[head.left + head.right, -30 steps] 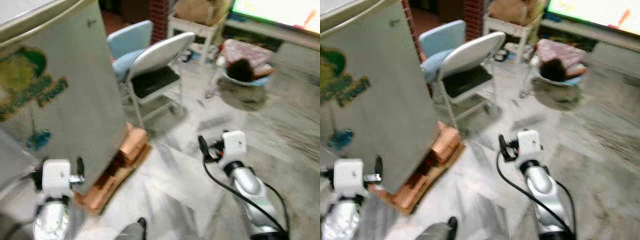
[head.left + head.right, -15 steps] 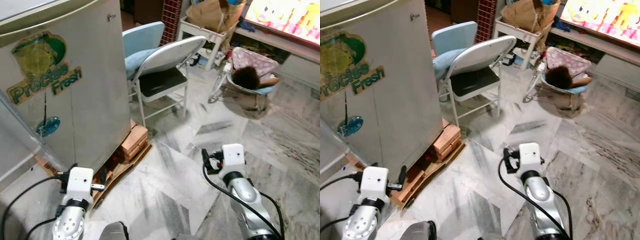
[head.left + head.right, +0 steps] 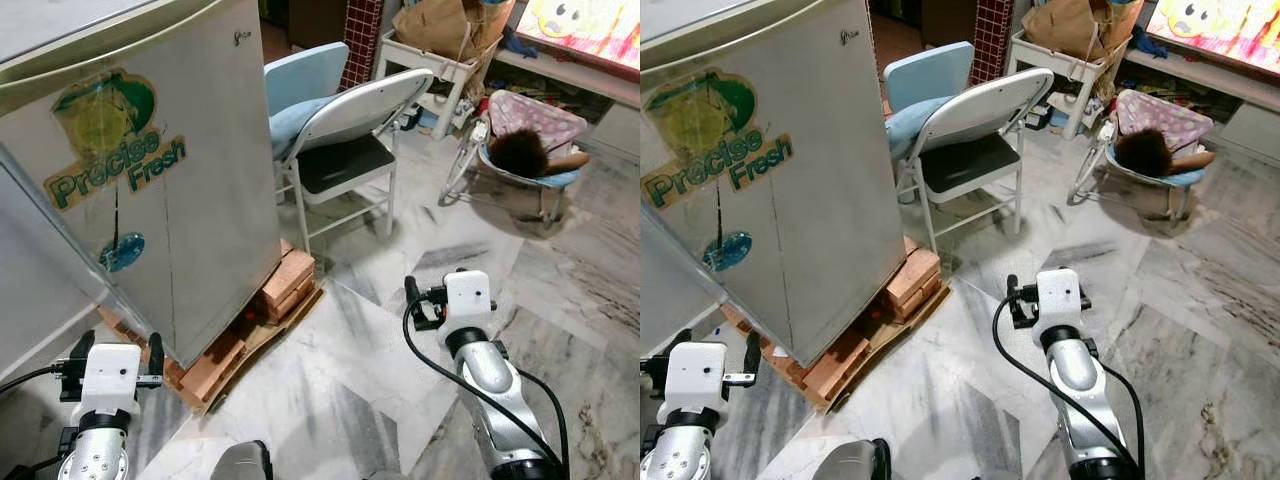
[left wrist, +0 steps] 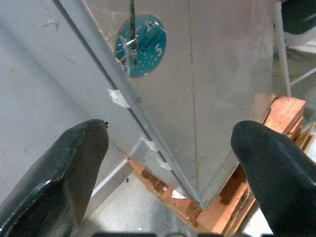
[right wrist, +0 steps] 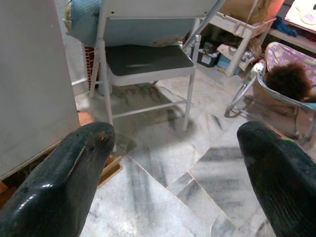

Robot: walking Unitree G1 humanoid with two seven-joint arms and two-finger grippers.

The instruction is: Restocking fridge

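Note:
A grey fridge (image 3: 150, 190) with a "Precise Fresh" sticker stands at the left, door shut, raised on bricks and a wooden board (image 3: 250, 330). My left gripper (image 3: 118, 344) is low at the left, just in front of the fridge's bottom corner. It is open and holds nothing. In the left wrist view its fingers (image 4: 59, 173) frame the fridge's lower side and a round blue label (image 4: 140, 45). My right gripper (image 5: 173, 143) hangs open and empty over the marble floor, to the right of the fridge, facing a folding chair (image 5: 143, 59).
A grey folding chair (image 3: 345, 160) and a blue chair (image 3: 300, 80) stand just right of the fridge. Beyond them a person lies in a bouncer seat (image 3: 525, 155). A white shelf with a paper bag (image 3: 440, 30) is at the back. Marble floor (image 3: 350, 370) lies open ahead.
The whole picture has sharpened and shifted right, so the camera has turned towards the fridge. The left gripper now sits lower left in view. Both grippers stay open and empty.

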